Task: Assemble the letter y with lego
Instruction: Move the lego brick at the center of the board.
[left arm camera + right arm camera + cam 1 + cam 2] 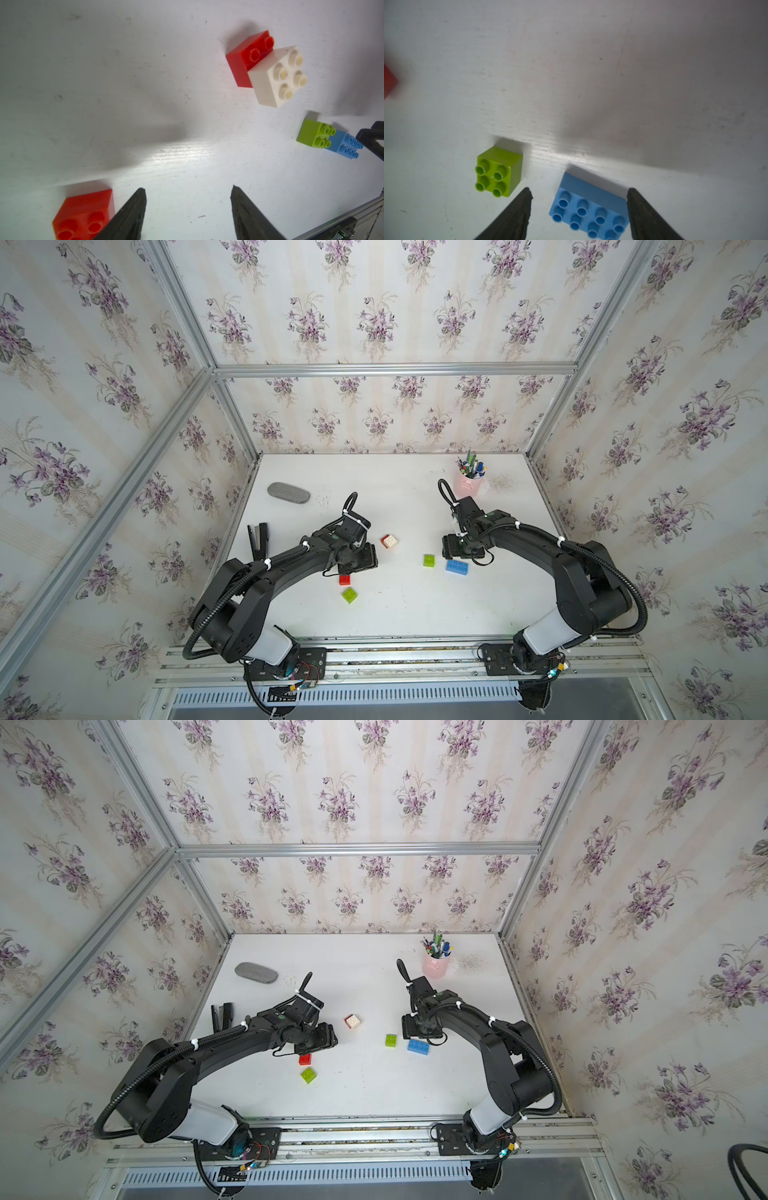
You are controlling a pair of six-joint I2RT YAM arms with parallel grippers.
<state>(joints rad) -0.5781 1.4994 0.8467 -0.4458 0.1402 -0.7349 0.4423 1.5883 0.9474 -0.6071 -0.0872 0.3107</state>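
We reach inward and low from both sides. Only the wrist views show us the right gripper [579, 190] spread astride the blue brick [591, 207], and the left gripper [188, 188] spread and empty.

The near half of the white tabletop [399, 614] lies open between the two arms. Farther in, the joined red-and-white square plastic bricks [388, 541] sit in the gap between them. A lime-green square plastic brick [429, 560] stands just beside the long blue studded brick [589, 209] — the narrow lane between holds one finger of the right gripper [579, 190]. A red square studded brick [83, 214] crowds the left gripper [188, 188] on one side; bare table shows between its spread fingers. A pink pen cup [469, 485] stands toward the far right corner.
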